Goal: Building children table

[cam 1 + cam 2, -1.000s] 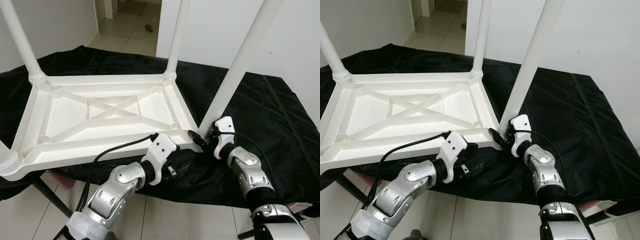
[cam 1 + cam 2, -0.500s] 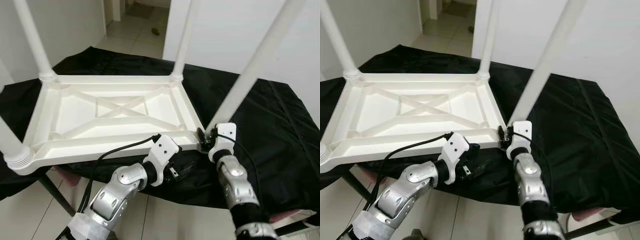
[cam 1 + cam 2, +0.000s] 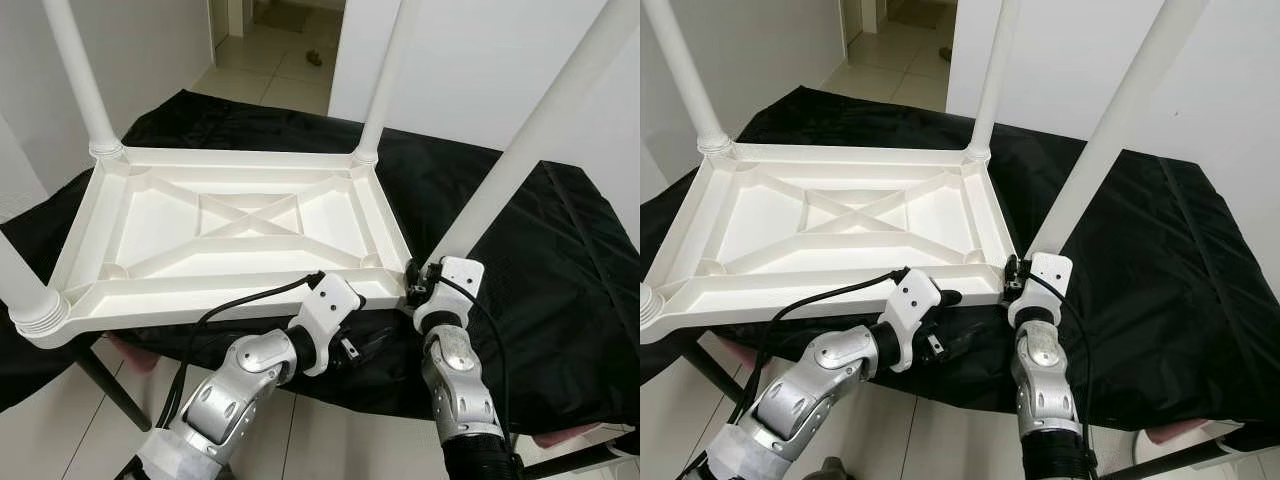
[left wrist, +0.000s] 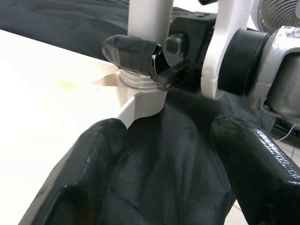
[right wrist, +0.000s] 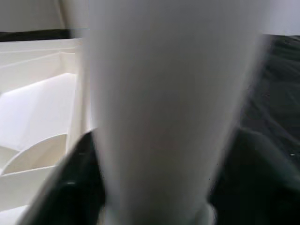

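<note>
A white plastic children's table point(image 3: 200, 292) lies upside down on a black cloth point(image 3: 530, 270), its legs pointing up. My right gripper point(image 3: 413, 287) is shut on the base of the near right leg point(image 3: 520, 140), where it meets the corner socket. The right wrist view has that leg point(image 5: 164, 108) pressed between dark fingers point(image 5: 77, 164). My left gripper point(image 3: 368, 338) sits just below the table's near edge, left of that corner. Its two fingers point(image 4: 101, 154) are spread open over the cloth, pointing at the leg base and the right gripper point(image 4: 159, 56).
Three more white legs stand up: far left point(image 3: 80, 80), far right point(image 3: 385, 80), and near left point(image 3: 15, 280). The cloth-covered stand ends close to me, with tiled floor point(image 3: 50, 420) and a dark support strut point(image 3: 100, 385) below. White walls and a doorway lie behind.
The view has shifted. My right forearm has swung from the right side to almost straight under the leg base, with the gripper staying at that corner. The left gripper has hardly moved.
</note>
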`<state>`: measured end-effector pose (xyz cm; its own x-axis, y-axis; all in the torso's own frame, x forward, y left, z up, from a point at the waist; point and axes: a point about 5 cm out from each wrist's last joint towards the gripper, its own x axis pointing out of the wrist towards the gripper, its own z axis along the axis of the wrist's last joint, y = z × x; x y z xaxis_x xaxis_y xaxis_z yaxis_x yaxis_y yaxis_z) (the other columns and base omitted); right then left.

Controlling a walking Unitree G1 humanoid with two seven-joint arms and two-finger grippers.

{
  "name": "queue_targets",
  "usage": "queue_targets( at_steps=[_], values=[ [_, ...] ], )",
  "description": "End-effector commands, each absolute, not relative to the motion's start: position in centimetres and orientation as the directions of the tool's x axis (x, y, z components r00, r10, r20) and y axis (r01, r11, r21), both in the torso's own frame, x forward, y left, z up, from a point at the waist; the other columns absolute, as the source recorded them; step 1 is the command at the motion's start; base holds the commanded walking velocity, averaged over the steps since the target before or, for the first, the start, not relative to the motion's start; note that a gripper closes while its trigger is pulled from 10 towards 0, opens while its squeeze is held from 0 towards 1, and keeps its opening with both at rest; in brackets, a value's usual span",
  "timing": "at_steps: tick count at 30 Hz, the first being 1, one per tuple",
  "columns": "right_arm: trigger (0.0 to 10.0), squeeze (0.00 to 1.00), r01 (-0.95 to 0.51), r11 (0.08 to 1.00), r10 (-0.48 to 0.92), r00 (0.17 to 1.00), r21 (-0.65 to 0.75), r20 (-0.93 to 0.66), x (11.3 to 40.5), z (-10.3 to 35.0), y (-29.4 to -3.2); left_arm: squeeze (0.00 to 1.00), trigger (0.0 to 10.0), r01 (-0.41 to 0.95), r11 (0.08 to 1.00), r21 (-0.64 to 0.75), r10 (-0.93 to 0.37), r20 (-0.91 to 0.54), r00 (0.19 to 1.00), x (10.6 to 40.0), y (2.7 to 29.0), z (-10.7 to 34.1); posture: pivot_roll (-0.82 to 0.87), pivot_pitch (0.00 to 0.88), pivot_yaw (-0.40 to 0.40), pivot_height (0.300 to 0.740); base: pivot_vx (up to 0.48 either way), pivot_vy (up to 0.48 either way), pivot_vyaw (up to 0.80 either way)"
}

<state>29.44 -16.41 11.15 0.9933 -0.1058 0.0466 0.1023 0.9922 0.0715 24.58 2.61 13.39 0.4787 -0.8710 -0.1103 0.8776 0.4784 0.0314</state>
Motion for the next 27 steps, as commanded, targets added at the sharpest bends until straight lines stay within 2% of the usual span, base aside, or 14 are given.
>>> queue_targets(
  at_steps=[1,2,5,6,7,8,9,12,13,16,22,27],
  values=[
    [10.0,1.00,0.029,0.996,-0.034,0.998,0.081,0.055,29.5,11.5,-16.8,0.00,10.0,0.897,0.442,0.033,-0.891,-0.104,0.443,24.2,2.2,13.5,0.04,0.000,-0.083,0.740,0.000,0.000,0.00],
    [10.0,1.00,-0.040,0.997,0.036,0.998,0.062,0.061,29.8,11.9,-17.0,0.00,10.0,0.897,0.440,0.034,-0.891,-0.105,0.441,24.2,2.3,13.5,0.04,0.000,-0.082,0.740,0.000,0.000,0.00],
    [10.0,1.00,-0.079,0.996,0.076,0.995,0.047,0.059,29.9,12.0,-17.2,0.00,10.0,0.898,0.440,0.035,-0.892,-0.105,0.441,24.2,2.3,13.6,0.04,0.000,-0.082,0.740,0.000,0.000,0.00],
    [10.0,0.26,-0.145,0.989,0.144,0.988,0.020,0.054,30.2,12.2,-17.4,0.00,10.0,0.897,0.440,0.036,-0.891,-0.104,0.441,24.2,2.3,13.6,0.04,0.000,-0.081,0.740,0.000,0.000,0.00],
    [10.0,0.26,-0.145,0.989,0.144,0.988,0.020,0.054,30.2,12.2,-17.4,0.00,10.0,0.897,0.440,0.036,-0.891,-0.104,0.441,24.2,2.3,13.6,0.04,0.000,-0.081,0.740,0.000,0.000,0.00],
    [10.0,0.00,-0.228,0.974,0.228,0.973,-0.005,0.047,30.5,12.3,-17.6,0.00,10.0,0.897,0.441,0.037,-0.891,-0.104,0.443,24.3,2.3,13.7,0.05,0.000,-0.083,0.740,0.000,0.000,0.00],
    [10.0,0.00,-0.228,0.974,0.228,0.973,-0.005,0.047,30.5,12.3,-17.6,0.00,10.0,0.897,0.441,0.037,-0.891,-0.104,0.443,24.3,2.3,13.7,0.05,0.000,-0.083,0.740,0.000,0.000,0.00],
    [10.0,0.00,-0.510,0.860,0.510,0.860,-0.039,0.001,30.9,12.4,-17.1,0.00,10.0,0.890,0.455,0.039,-0.884,-0.101,0.457,24.4,2.5,13.8,0.06,0.003,-0.082,0.740,0.000,0.000,0.00],
    [10.0,0.00,-0.510,0.860,0.510,0.860,-0.039,0.001,30.9,12.4,-17.1,0.00,10.0,0.890,0.455,0.039,-0.884,-0.101,0.457,24.4,2.5,13.8,0.06,0.003,-0.082,0.740,0.000,0.000,0.00],
    [10.0,0.00,-0.640,0.767,0.639,0.768,-0.046,-0.035,31.1,12.4,-16.4,0.00,10.0,0.883,0.467,0.043,-0.878,-0.102,0.468,24.7,2.8,13.9,0.07,0.008,-0.070,0.740,0.000,0.000,0.00],
    [10.0,0.00,-0.723,0.688,0.720,0.691,-0.064,-0.066,31.6,12.4,-15.8,0.00,10.0,0.878,0.476,0.055,-0.872,-0.102,0.479,25.2,3.2,14.2,0.08,0.009,-0.052,0.740,0.000,0.000,0.00],
    [10.0,0.00,-0.747,0.661,0.742,0.665,-0.073,-0.087,31.9,12.4,-15.9,0.00,10.0,0.877,0.476,0.063,-0.871,-0.101,0.480,25.4,3.3,14.4,0.09,0.005,-0.049,0.740,0.000,0.000,0.00]
  ],
)
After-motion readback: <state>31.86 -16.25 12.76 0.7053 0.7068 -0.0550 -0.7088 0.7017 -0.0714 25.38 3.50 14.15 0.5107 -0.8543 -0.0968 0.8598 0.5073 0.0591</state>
